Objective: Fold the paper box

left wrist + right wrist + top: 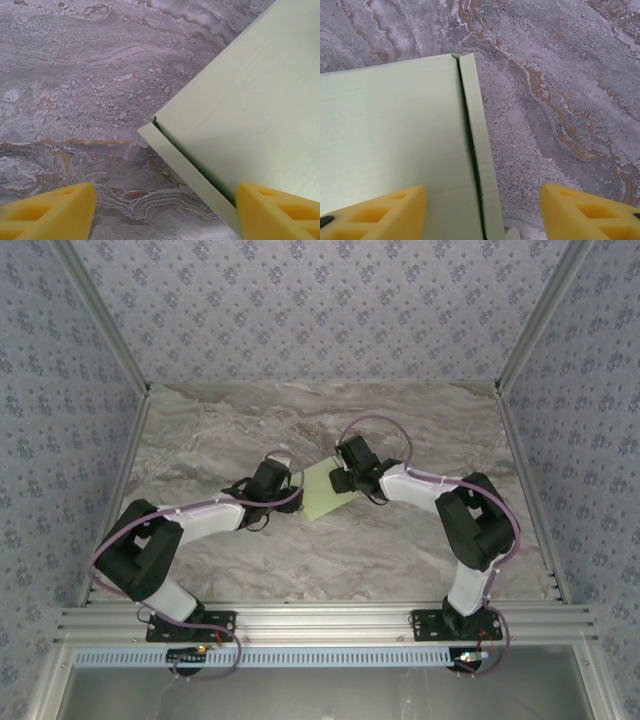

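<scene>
Marbled grey counter (250, 430) with flowery blue walls (320, 300) around it, that's what we're getting from the top camera. One pale green paper box (325, 492) is lying flat near the middle of the counter. The left arm (190, 530) and right arm (470, 520) are leaning in on it from either side. The left pincer (296, 486) is sitting at the box's left edge and the right pincer (338, 478) at its upper right edge. From up there we're not making out how the jaws are standing; they're too small.

The wrist cameras are filling that in. On the left wrist we're seeing two yellow fingers (50, 210) spread wide, one over bare counter and one over the box top. A box corner and its narrow folded strip (190, 175) are sitting between them, and nothing is being pinched. The right wrist is showing much the same: jaws released, one finger over the box top, the other over the counter, a folded edge strip running between.

Counting up: one box, two arms, two pincers, and four yellow fingers, two per wrist view.
</scene>
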You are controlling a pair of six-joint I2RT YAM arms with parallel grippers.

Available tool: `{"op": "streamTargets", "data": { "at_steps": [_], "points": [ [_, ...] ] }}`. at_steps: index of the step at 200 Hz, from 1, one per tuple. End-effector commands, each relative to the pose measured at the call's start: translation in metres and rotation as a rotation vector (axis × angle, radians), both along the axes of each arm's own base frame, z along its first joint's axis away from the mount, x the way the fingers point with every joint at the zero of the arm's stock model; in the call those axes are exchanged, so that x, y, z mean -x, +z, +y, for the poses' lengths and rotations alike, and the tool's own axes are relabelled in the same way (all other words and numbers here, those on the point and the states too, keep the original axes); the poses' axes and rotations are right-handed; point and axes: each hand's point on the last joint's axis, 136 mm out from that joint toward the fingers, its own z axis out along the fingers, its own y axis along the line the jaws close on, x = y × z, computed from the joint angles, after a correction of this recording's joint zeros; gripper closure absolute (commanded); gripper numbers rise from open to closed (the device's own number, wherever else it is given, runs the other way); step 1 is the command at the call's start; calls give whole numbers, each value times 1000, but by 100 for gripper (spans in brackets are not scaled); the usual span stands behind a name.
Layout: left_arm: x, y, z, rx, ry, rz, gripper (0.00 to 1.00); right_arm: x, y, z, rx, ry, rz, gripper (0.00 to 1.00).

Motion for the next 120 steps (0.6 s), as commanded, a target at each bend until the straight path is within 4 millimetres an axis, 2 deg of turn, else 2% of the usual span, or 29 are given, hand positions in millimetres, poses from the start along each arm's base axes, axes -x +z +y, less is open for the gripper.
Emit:
{"op": "streamTargets", "data": {
  "at_steps": [1, 17, 46, 66, 94, 120],
  "points": [
    [-2, 12, -4, 1, -29, -27, 26, 4, -14, -6, 74, 20, 22, 37],
    [-6, 26, -6, 13, -31, -58, 25, 3, -4, -3, 65, 31, 6, 37],
    [-12, 55, -8, 38, -40, -116, 24, -3, 29, 3, 45, 55, -47, 36],
    [-17, 67, -10, 53, -57, -127, 23, -4, 50, 8, 27, 72, -67, 36],
    [-27, 71, -10, 96, -86, -90, 19, 6, 71, 8, -17, 83, -70, 35],
    [-37, 64, -16, 163, -132, -9, 19, 37, 71, 1, -78, 87, -1, 35]
  ]
}}
